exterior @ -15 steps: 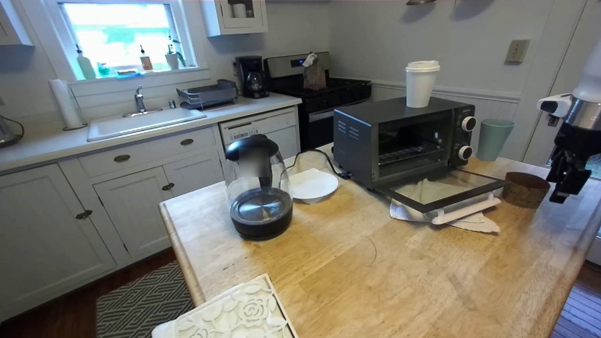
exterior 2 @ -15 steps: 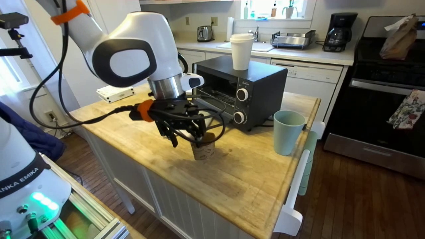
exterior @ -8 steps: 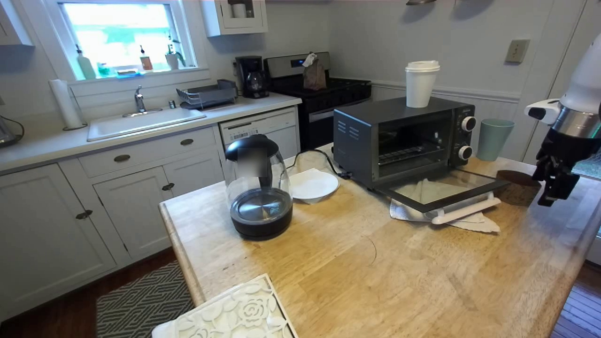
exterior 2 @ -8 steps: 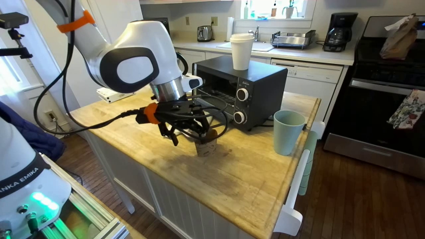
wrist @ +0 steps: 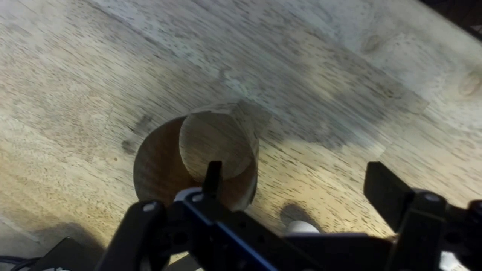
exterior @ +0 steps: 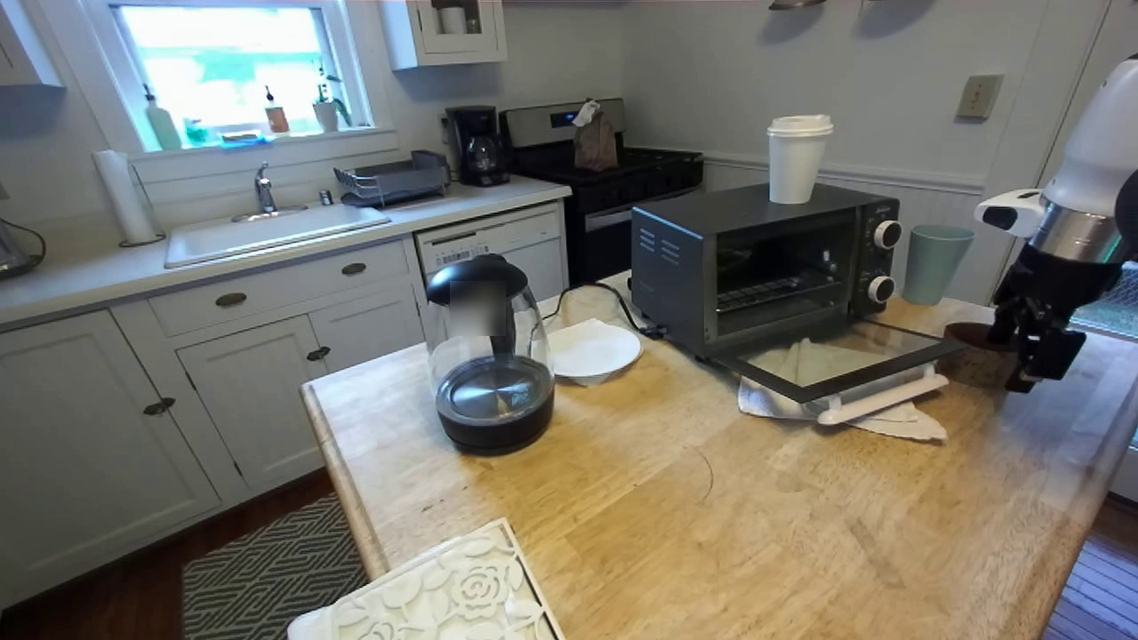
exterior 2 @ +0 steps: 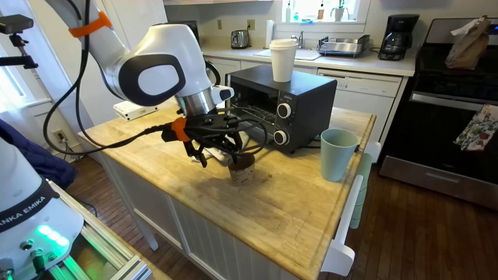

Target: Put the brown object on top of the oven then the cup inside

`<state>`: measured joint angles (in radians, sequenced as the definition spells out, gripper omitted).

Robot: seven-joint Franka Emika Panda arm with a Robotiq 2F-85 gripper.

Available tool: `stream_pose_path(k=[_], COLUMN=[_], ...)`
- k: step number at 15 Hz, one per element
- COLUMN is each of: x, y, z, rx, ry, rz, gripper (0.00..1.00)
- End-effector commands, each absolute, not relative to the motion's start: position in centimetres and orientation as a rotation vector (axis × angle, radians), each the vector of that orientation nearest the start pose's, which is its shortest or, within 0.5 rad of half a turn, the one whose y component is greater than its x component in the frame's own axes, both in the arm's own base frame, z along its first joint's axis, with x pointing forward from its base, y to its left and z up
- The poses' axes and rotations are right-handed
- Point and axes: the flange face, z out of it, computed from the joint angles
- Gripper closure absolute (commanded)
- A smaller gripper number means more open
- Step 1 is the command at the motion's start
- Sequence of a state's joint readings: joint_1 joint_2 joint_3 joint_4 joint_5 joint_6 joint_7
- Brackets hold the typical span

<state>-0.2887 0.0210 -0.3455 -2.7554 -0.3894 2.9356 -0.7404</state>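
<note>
In an exterior view, see a glass kettle (exterior: 491,373) and a white plate (exterior: 596,351) on the table (exterior: 676,524), well apart from the arm (exterior: 1098,133), and a white floral box (exterior: 444,596) at the bottom of that view. Find the oven (exterior: 671,267) with its door (exterior: 845,356) lowered over a white cloth (exterior: 902,423), and a green cup (exterior: 938,265) upright near the oven's two knobs (exterior: 886,234). Mark the door's corner as the nearest obstacle, just beside the brown object (exterior: 978,369); cannot tell of contact there. In an exterior view, see the white cup (exterior 2: 282,61), lidded and upright, on top of the oven, and black cables (exterior 2: 152,130) looped about the gripper (exterior 2: 219,161), partly across the oven's open front. See one finger (exterior 2: 203,159) out over the table and, beneath the other, the brown object, upright on the wood. In the wrist view, find the jaws wide apart: one fingertip (wrist: 214,175) in front of the hollow of the brown object, the other well clear of it, part of its wall between the two. Cannot tell the first fingertip's height, above the rim or inside. Count one brown object, one white cup, one green cup, one oven, one glass kettle, one white plate and two fingers.
</note>
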Motion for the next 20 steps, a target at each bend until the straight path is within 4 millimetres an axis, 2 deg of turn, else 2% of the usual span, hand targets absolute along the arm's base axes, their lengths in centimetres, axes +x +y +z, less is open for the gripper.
stream_pose_path(k=[1,4,10,14,17,18,19,20], x=[33.3,33.0,32.5,31.9,32.1,31.0,31.4,32.8], y=[-22.6,-22.9,-23.9,-24.8,-25.5,-24.4,-24.0,-24.2], z=[21.7,21.6,22.7,23.4,27.7,29.1,30.5,33.2], rx=[-3.220,-3.223,-3.255,-3.294,-3.321,-3.319,-3.312,-3.306], ry=[-0.795,-0.776,-0.700,-0.630,-0.581,-0.654,-0.713,-0.781], rz=[-0.067,-0.055,-0.054,-0.060,-0.116,-0.174,-0.211,-0.245], gripper=[0.34,0.58,0.98,1.00,1.00,1.00,1.00,1.00])
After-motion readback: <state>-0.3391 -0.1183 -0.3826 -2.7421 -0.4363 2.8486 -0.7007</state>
